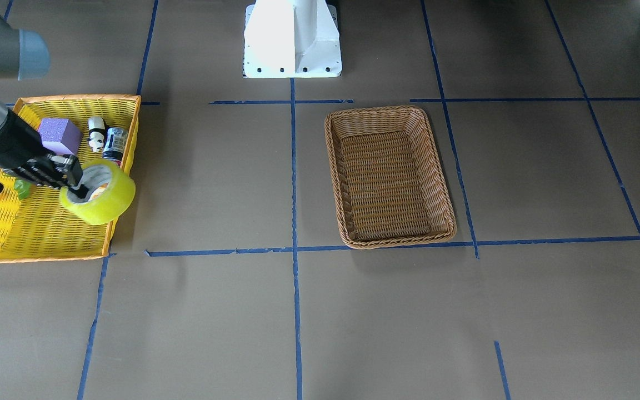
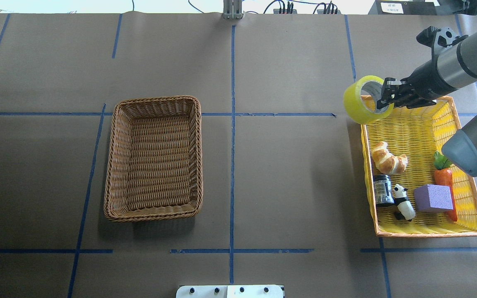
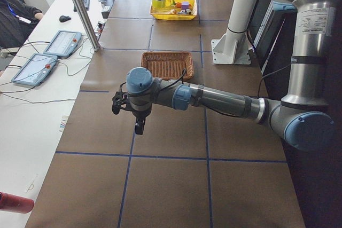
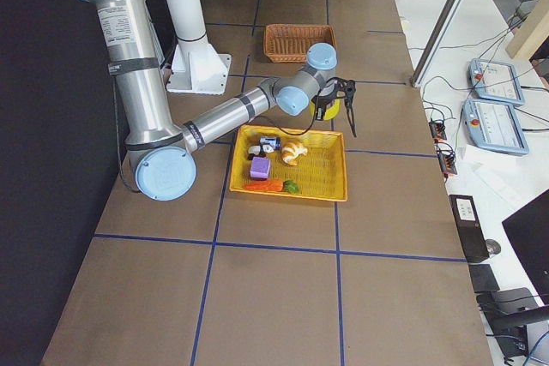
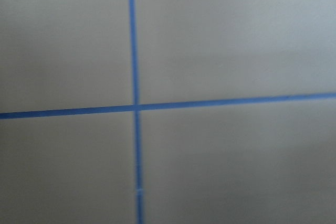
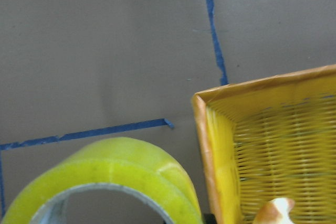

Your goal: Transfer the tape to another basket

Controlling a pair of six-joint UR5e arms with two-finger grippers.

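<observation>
Above the yellow tray's (image 2: 429,234) far corner, on the side toward the basket (image 2: 114,165), the right gripper (image 2: 383,103) is clamping the tape (image 2: 354,105) by its wall. One finger is sitting inside the grey core. The roll is hanging tilted, jutting out past the fingertips and over the tray's rim. The basket is lying well apart. The left gripper (image 3: 128,117) is hovering over the table; I cannot tell whether its jaws are parted.

Wide bare tabletop (image 2: 288,178) between the yellow tray (image 2: 429,234) at the right end and the wicker basket (image 2: 151,215) left of centre, crossed by flat blue lines (image 2: 232,165). Low walls round the basket. Crowding the tray's near half: croissant (image 2: 389,158), jar (image 2: 383,190), panda (image 2: 402,200), purple block (image 2: 432,198), carrot (image 2: 445,178). Over its far corner toward the basket, the right gripper (image 2: 381,102) clamped on the roll of tape (image 2: 360,109). At the near edge's middle, the white base (image 2: 230,291).
</observation>
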